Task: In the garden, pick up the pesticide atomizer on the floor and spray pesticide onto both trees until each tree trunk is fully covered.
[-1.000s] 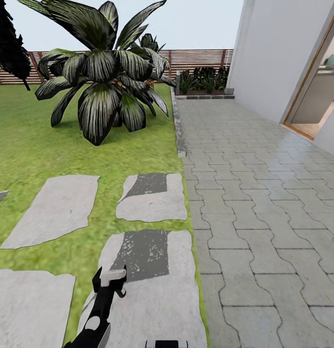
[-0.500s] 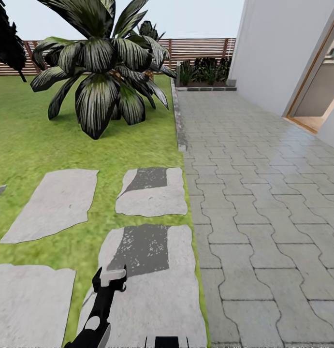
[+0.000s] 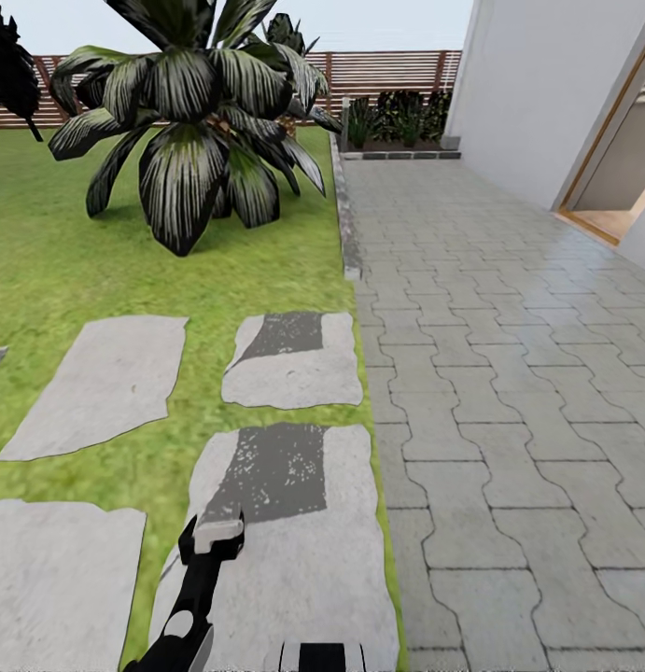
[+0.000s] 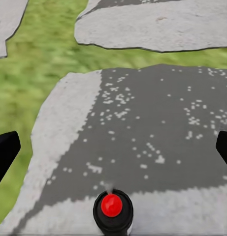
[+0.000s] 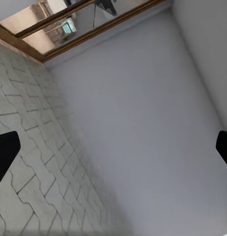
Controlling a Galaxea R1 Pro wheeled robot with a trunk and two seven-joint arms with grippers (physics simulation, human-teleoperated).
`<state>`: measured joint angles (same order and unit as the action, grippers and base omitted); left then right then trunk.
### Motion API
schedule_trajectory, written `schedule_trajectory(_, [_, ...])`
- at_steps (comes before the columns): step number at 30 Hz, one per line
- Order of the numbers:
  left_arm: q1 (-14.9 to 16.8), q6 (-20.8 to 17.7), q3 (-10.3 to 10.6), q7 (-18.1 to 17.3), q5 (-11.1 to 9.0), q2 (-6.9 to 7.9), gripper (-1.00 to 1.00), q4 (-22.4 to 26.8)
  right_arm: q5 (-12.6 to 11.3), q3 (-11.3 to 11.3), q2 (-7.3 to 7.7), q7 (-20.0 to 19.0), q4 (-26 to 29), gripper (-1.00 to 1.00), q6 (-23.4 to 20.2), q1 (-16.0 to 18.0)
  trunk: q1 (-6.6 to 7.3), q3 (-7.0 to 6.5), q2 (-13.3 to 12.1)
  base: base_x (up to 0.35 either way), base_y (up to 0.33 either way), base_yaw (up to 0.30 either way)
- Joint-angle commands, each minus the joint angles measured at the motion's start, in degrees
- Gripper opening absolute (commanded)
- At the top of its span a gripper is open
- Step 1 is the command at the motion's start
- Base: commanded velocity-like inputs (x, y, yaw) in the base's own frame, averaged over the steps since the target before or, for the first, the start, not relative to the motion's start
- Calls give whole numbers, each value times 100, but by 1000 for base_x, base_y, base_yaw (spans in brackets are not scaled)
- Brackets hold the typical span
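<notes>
Stepping stone (image 4: 157, 123) below; atomizer (image 4: 112, 210) between left fingers (image 4: 5, 152).

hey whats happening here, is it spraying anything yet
It looks like it, faintly. The robot is out in the garden, at the edge where the lawn meets the paved path, above a flat stepping stone. Its left gripper points down at that stone, and a black nozzle with a red tip sits between its fingers. Ahead stands a low palm-like plant by the wooden fence. The right gripper is open, facing a white wall.
</notes>
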<state>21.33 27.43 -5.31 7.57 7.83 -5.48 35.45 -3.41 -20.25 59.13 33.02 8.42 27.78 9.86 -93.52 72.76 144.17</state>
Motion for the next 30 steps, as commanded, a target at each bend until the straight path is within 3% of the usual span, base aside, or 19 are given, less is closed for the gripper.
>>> schedule_trajectory(1, [3, 17, -23, 25, 61, -6, 100, -3, -37, 21, 2, 2, -7, 100, 25, 7, -1, 27, 3, 0, 0, 0])
schedule_trajectory(10, [3, 17, -23, 25, 61, -6, 100, -3, -37, 21, 2, 2, -7, 100, 25, 7, -6, 71, 6, 0, 0, 0])
schedule_trajectory(19, [3, 17, -23, 29, 53, -6, 100, -3, -37, 21, 2, 2, -7, 100, 25, 7, -22, 204, 14, 0, 0, 0])
schedule_trajectory(23, [3, 21, -23, 27, -251, -6, 100, -2, -37, 21, 2, 2, -7, 100, 25, 7, -27, 248, 17, 0, 0, 0])
schedule_trajectory(25, [3, 24, -23, 23, -619, -6, 100, 31, -37, 21, 2, 2, -7, 100, 25, 7, -30, 270, 18, 0, 0, 0])
schedule_trajectory(30, [3, 56, -16, 15, -871, -6, 100, 55, -37, 21, 2, 2, -7, 100, 25, 7, -32, 293, 19, 0, 0, 0])
